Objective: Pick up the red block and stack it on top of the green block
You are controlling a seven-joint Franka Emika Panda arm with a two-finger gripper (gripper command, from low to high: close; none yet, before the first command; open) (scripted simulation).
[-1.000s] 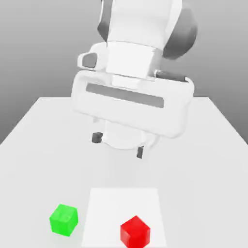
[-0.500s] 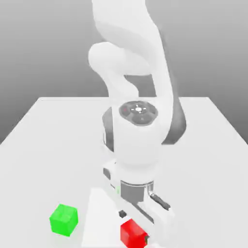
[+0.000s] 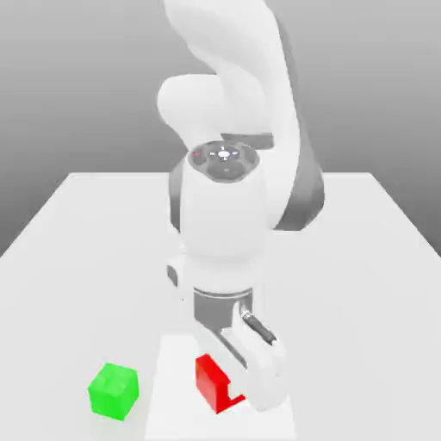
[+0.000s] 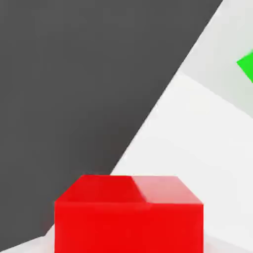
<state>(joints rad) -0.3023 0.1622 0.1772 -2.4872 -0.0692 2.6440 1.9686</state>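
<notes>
The red block (image 3: 212,382) hangs just above the table, tilted, and my gripper (image 3: 220,389) is shut on it. The white hand comes down onto the block from above and from the exterior view's right. In the hand view the red block (image 4: 128,213) sits close up. The green block (image 3: 114,391) rests on the table to the exterior view's left of the red one, about a block's width of bare surface between them. A corner of the green block (image 4: 246,67) also appears in the hand view.
The white table (image 3: 86,241) carries a lighter square patch (image 3: 174,383) under the red block, near the front edge. My arm's bulk stands over the middle of the table. Beyond the table's edge the hand view has dark floor (image 4: 74,89).
My gripper came down from high above the table onto the red block and shut on it. The block has since risen slightly and shifted toward the exterior view's left. The green block has stayed put.
</notes>
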